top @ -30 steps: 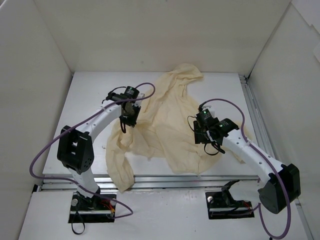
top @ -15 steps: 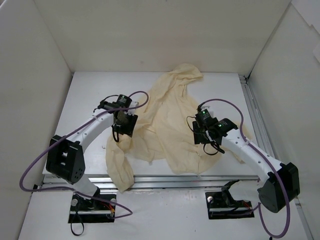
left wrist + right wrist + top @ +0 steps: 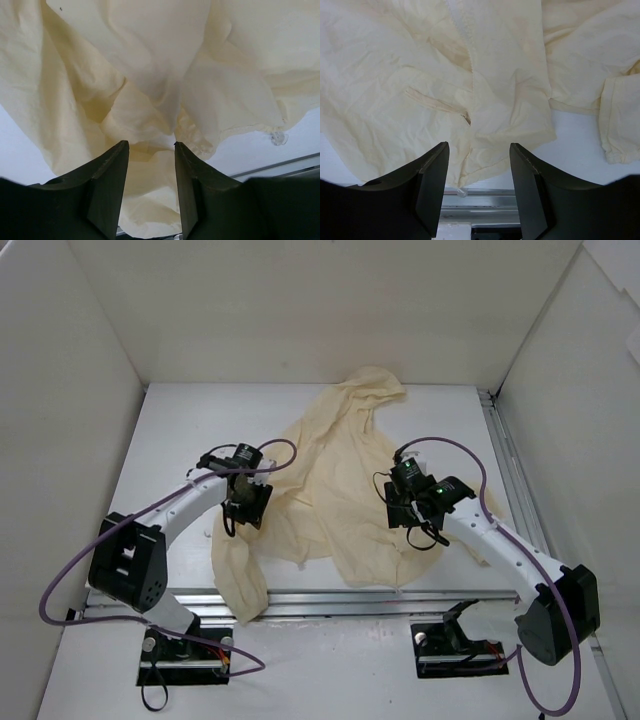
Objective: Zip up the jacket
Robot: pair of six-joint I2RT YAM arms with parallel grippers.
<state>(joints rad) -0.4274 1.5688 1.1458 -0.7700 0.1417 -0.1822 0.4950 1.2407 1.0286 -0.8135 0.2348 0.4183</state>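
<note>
The pale cream-yellow jacket [image 3: 335, 475] lies wrinkled across the white table, hood toward the back wall. One sleeve [image 3: 243, 585] trails over the near edge. My left gripper [image 3: 246, 504] is open just over the jacket's left side; in the left wrist view [image 3: 150, 144] bunched folds of jacket [image 3: 145, 75] fill the gap between the fingers. My right gripper [image 3: 408, 516] is open and empty above the right front panel. The right wrist view [image 3: 478, 145] shows the zipper edge [image 3: 462, 25] and the bottom hem [image 3: 520, 150] below the fingers.
White walls enclose the table on three sides. A metal rail [image 3: 400, 602] runs along the near edge and another [image 3: 508, 465] along the right side. A small clear piece [image 3: 462, 191] lies at the hem corner by the near rail.
My left arm has swung toward the near edge and lowered, bringing its gripper down onto the jacket's left folds. The right arm has not moved.
</note>
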